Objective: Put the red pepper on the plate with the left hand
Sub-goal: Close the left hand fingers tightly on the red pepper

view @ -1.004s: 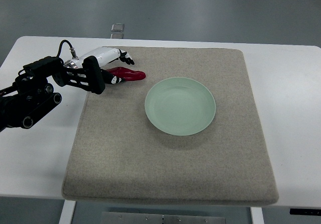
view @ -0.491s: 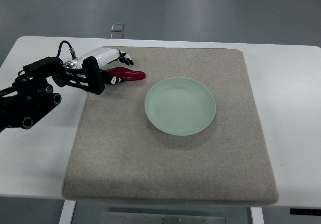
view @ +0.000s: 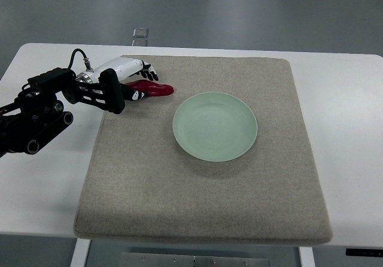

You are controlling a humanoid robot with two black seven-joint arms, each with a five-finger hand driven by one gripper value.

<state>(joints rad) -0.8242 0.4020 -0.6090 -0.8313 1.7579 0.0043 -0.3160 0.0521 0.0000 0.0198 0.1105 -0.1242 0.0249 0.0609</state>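
A dark red pepper point(view: 154, 89) lies on the beige mat point(view: 203, 189), left of a pale green plate point(view: 215, 126) that holds nothing. My left hand point(view: 141, 81), white with black fingertips point(view: 151, 73), reaches in from the left and hovers over the pepper's stem end. Its fingers are spread just behind the pepper and the thumb is on the near side; they are not closed around it. The pepper's left end is partly hidden by the hand. The right arm does not show.
The mat covers most of a white table point(view: 347, 99). The left arm's black links point(view: 42, 111) and a cable point(view: 78, 54) lie over the table's left part. A small grey fitting point(view: 140, 35) sits at the far edge.
The left hand's fingers have dipped very slightly toward the pepper. The pepper and plate have not moved.
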